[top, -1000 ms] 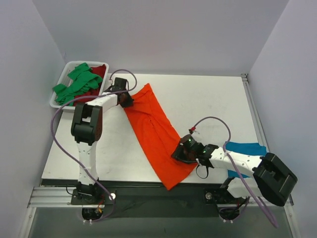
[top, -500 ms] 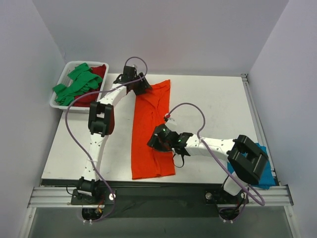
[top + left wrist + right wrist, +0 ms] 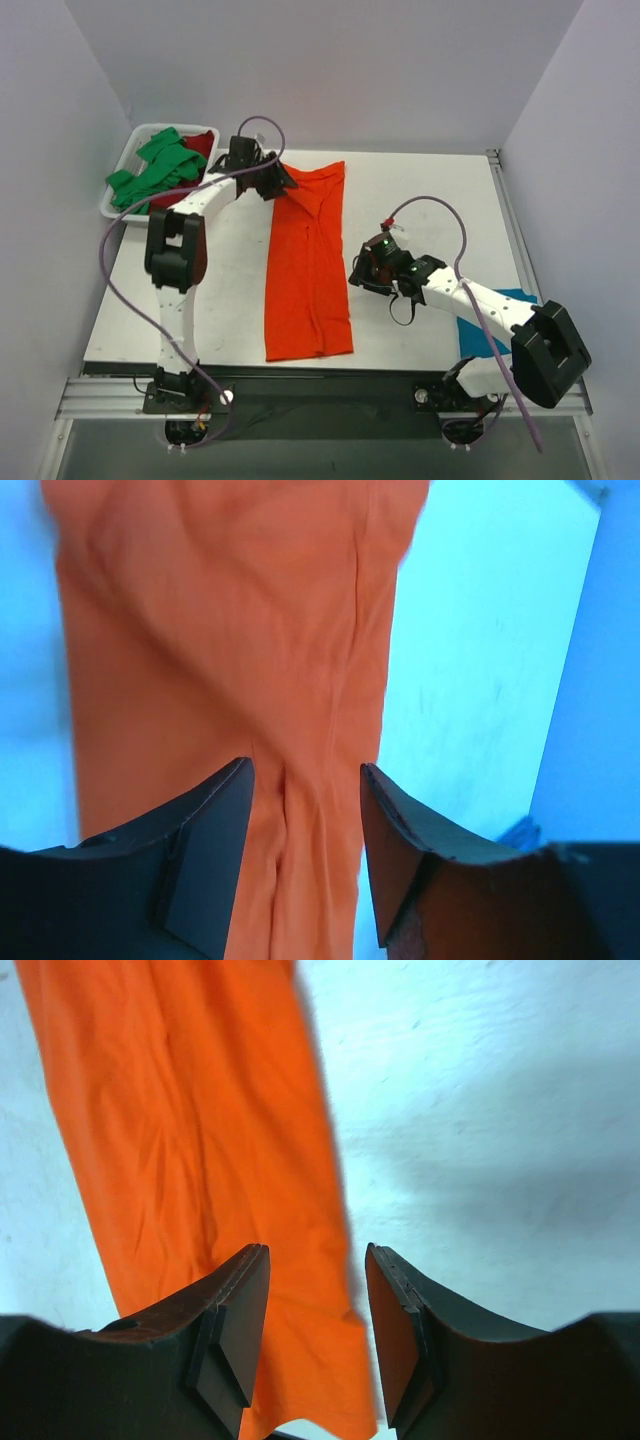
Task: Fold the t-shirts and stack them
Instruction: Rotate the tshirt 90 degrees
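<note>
1. The table (image 3: 430, 210) is a flat, matte white surface with faint scuffs.
2. The orange t-shirt (image 3: 307, 265) is soft, thin cloth folded lengthwise into a long narrow strip. It lies flat at the middle of the table and runs from the far edge to the near edge. A crease runs along its length, with shallow wrinkles beside it.
3. The left gripper (image 3: 282, 182) is at the far left corner of the strip. In the left wrist view its dark fingers (image 3: 210, 850) stand apart over the orange cloth and grip nothing.
4. The right gripper (image 3: 356, 279) is at the strip's right edge, past mid-length. Its jaws are spread, they hover higher than the cloth edge, and nothing is clamped.
5. A white plastic tray (image 3: 127, 148) with rounded corners sits at the far left corner. It holds the crumpled green t-shirt (image 3: 155, 172) on top of the dark red t-shirt (image 3: 203, 143).
6. The teal blue t-shirt (image 3: 492, 322) lies by the near right corner, partly hidden by the right arm.
</note>
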{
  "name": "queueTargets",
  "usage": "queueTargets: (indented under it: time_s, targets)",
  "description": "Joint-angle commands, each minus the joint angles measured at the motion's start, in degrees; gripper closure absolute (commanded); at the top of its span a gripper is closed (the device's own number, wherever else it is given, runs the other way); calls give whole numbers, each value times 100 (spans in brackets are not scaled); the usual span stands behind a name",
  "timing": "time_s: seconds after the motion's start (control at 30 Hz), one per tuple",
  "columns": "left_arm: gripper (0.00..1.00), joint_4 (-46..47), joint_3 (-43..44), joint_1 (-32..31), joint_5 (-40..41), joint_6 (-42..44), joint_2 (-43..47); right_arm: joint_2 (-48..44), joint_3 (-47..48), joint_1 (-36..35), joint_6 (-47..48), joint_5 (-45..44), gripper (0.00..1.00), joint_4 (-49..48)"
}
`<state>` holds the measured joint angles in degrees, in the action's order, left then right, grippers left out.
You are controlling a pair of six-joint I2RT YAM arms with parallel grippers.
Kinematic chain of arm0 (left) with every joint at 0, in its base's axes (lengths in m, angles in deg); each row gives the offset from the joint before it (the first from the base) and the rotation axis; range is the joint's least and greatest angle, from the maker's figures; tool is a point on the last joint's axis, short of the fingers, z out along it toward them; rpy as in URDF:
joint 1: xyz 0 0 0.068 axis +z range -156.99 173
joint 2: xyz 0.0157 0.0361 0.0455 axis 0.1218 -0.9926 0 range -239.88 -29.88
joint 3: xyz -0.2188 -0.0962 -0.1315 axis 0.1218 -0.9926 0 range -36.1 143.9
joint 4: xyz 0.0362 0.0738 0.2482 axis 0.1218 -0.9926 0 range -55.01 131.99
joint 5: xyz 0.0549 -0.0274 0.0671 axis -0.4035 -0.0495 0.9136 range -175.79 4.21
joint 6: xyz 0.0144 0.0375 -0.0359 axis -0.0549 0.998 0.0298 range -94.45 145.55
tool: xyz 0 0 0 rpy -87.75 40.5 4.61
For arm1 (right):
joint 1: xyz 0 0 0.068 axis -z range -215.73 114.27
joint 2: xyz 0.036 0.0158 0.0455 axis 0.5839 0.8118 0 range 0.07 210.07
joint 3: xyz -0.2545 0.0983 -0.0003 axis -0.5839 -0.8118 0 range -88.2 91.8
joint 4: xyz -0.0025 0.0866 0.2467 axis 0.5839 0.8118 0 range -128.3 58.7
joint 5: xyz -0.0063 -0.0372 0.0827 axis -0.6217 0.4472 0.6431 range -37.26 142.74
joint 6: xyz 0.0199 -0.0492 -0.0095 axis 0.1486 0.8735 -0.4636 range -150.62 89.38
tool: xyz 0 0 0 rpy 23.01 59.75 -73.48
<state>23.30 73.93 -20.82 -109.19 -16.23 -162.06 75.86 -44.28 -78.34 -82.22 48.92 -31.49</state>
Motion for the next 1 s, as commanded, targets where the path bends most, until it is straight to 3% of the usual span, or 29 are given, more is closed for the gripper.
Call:
queueTargets:
  time_s: [0.0, 0.07, 0.2, 0.33, 0.47, 0.63, 0.97]
  targets:
    - [44, 700, -1586, -296, 308, -207, 1482, -30, 177, 726, 807, 650, 56, 216]
    - [48, 876, -2500, -541, 546, -365, 2288, 233, 666, 1298, 1220, 907, 54, 67]
    - [60, 1158, -4477, -1077, 1073, -480, 3425, 1714, 1861, 1931, 1652, 1671, 54, -47]
    - [68, 973, -5376, -1806, 1583, -480, 4278, 3062, 3050, 2186, 1898, 2253, 54, -294]
    - [76, 903, -5756, -2614, 1838, -481, 4718, 4179, 4158, 2397, 1899, 2525, 53, -408]
    - [78, 921, -5915, -3248, 1892, -419, 4816, 5217, 5256, 2415, 1715, 2763, 52, -540]
    - [85, 859, -5898, -4418, 2234, -507, 4043, 5877, 5627, 2424, 1223, 2737, 54, -628]
